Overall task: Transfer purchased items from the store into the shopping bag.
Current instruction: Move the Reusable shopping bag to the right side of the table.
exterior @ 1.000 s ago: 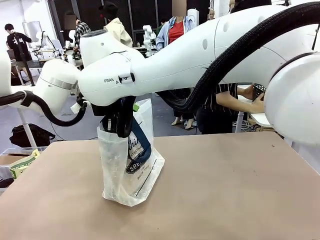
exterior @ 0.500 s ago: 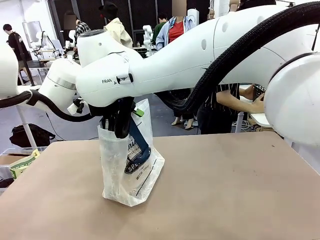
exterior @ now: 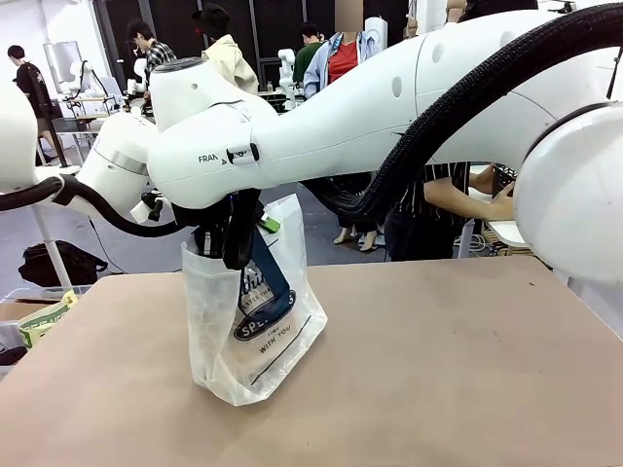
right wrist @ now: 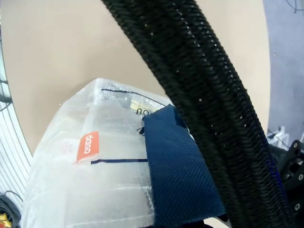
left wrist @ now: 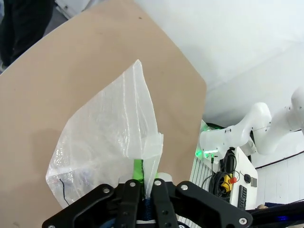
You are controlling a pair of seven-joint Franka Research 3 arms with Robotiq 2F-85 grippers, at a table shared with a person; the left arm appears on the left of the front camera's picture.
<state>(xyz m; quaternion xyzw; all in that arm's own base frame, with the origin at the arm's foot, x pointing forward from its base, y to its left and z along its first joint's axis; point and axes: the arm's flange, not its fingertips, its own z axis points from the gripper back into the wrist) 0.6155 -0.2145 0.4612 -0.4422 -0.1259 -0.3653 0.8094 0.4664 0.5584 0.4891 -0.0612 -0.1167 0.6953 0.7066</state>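
Brown tabletop, shopping bag (exterior: 251,331) standing lower left of centre, thin limp film, looks light and crumply, best held by rim or navy strap; left gripper (left wrist: 141,183) pinched shut on rim, right gripper's jaw state cannot be told.

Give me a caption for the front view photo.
Two grippers, left and right, hold a plastic shopping bag upright on a brown table.

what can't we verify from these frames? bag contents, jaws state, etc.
- Contents of the shopping bag: front view, the translucent plastic blurs whatever is inside.
- Right gripper: front view, the bag's film partly hides its fingers; right wrist view, the black cable and navy handle cover the fingers.
- Left gripper: left wrist view, jaws pinch the bag's edge, fingertips buried in plastic.
- Bag lettering: partly hidden by folds.
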